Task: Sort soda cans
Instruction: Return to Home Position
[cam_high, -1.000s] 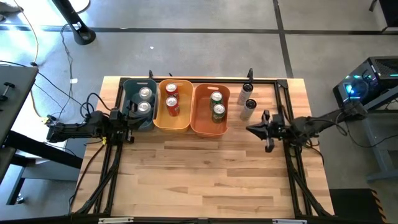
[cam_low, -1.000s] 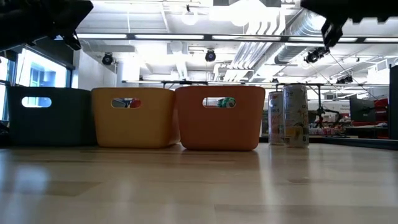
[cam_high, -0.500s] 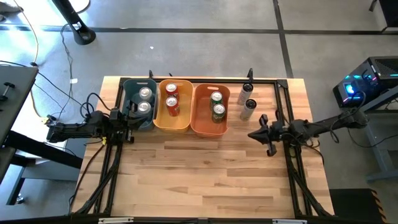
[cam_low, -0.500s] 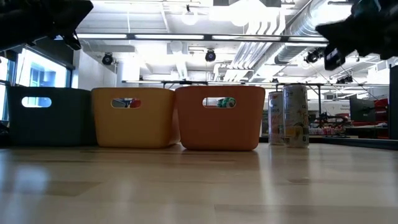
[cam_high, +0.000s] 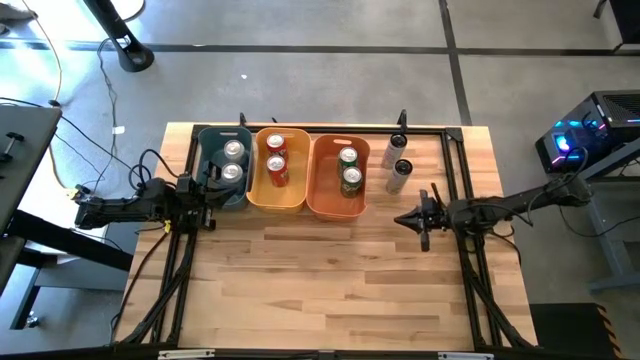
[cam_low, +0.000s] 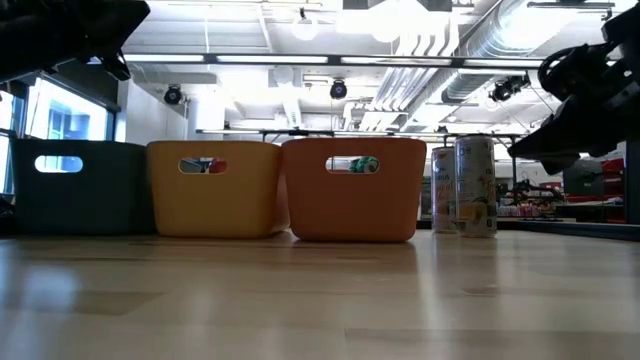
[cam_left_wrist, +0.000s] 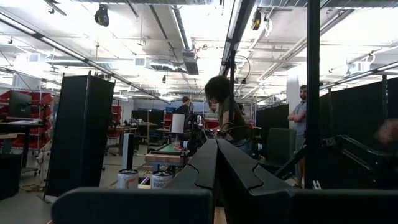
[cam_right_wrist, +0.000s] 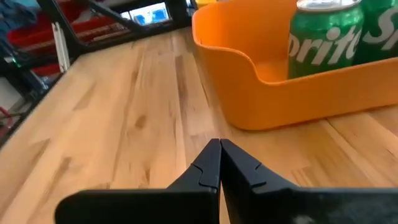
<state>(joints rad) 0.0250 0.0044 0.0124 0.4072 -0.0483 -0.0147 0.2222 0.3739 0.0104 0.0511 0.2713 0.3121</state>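
Observation:
Six soda cans stand upright in three bins in the high view: two silver ones (cam_high: 232, 161) in the dark teal bin (cam_high: 208, 150), two red ones (cam_high: 276, 158) in the yellow bin (cam_high: 295, 170), two green ones (cam_high: 349, 168) in the orange bin (cam_high: 324, 185). Two more cans (cam_high: 397, 163) stand on their bases on the table, right of the orange bin, also in the low view (cam_low: 466, 187). My right gripper (cam_high: 403, 220) (cam_right_wrist: 219, 148) is shut and holds nothing, hovering near the orange bin's near right corner. My left gripper (cam_high: 213, 191) (cam_left_wrist: 216, 147) waits shut beside the teal bin.
A black frame (cam_high: 455, 165) runs along the table's far, left and right sides. Bare wood (cam_high: 330, 280) spreads over the table's near half. People stand in the room beyond the table in the left wrist view.
My right gripper has come down toward the table and drifted a little toward the near edge, staying shut; in the low view it dropped from the picture's top to about can height. The cans and bins have not moved.

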